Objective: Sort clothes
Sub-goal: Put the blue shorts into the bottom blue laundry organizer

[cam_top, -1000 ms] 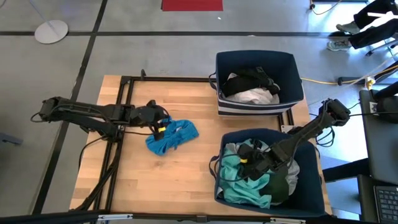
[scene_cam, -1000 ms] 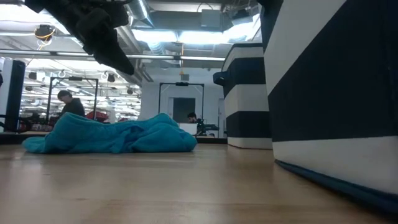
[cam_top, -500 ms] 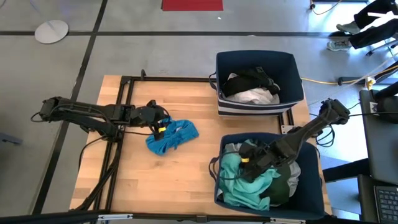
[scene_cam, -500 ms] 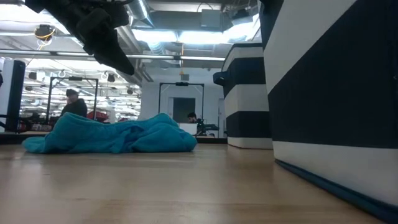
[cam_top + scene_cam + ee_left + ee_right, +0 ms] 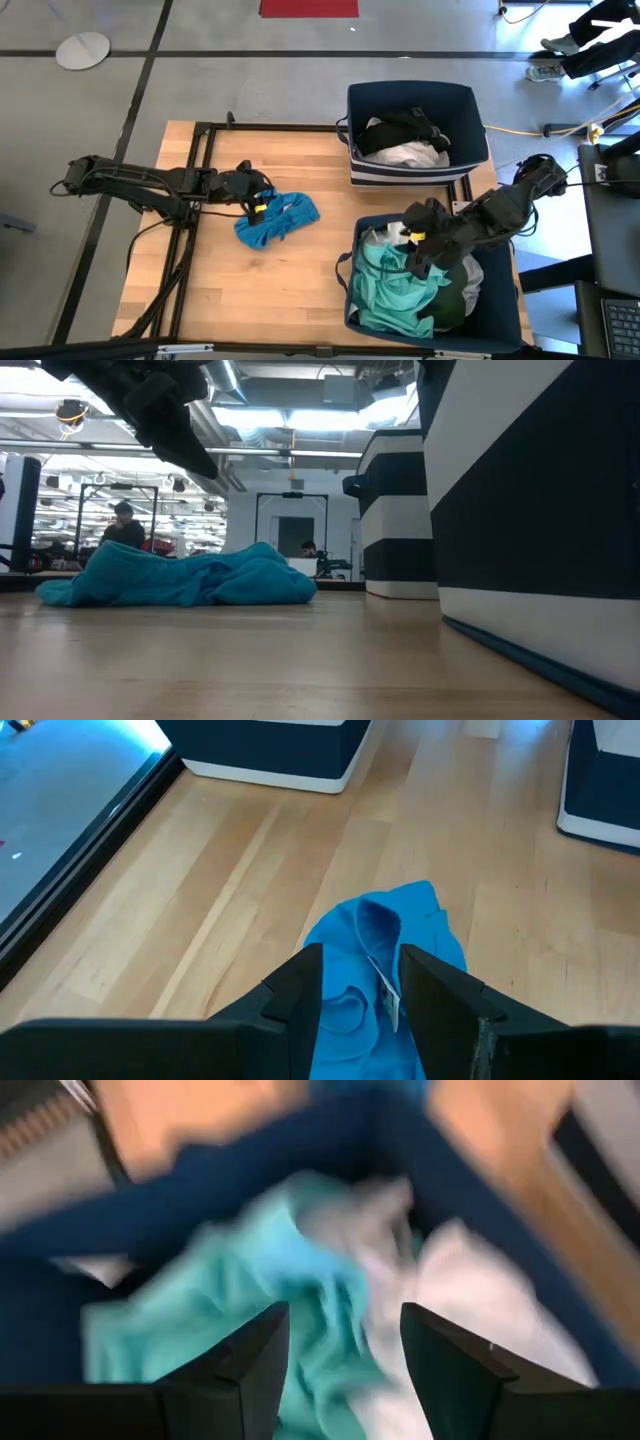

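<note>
A turquoise-blue garment (image 5: 278, 220) lies crumpled on the wooden table, left of the middle; it also shows in the low view (image 5: 185, 578) and the left wrist view (image 5: 385, 935). My left gripper (image 5: 258, 208) hovers open above its left end (image 5: 362, 982) without touching it. My right gripper (image 5: 412, 243) is open and empty (image 5: 345, 1345) above the near navy bin (image 5: 500, 320). That bin holds a teal garment (image 5: 395, 290), a white one (image 5: 460, 1300) and a dark green one (image 5: 455, 300).
The far navy-and-white bin (image 5: 415, 95) at the back right holds black and white garments (image 5: 405, 140). A black metal frame (image 5: 200, 130) runs along the table's left and far sides. Bare wood lies between the blue garment and the bins.
My right gripper has risen out of the near bin and is still above it. The teal garment stays in the bin and now lies more spread out below it.
</note>
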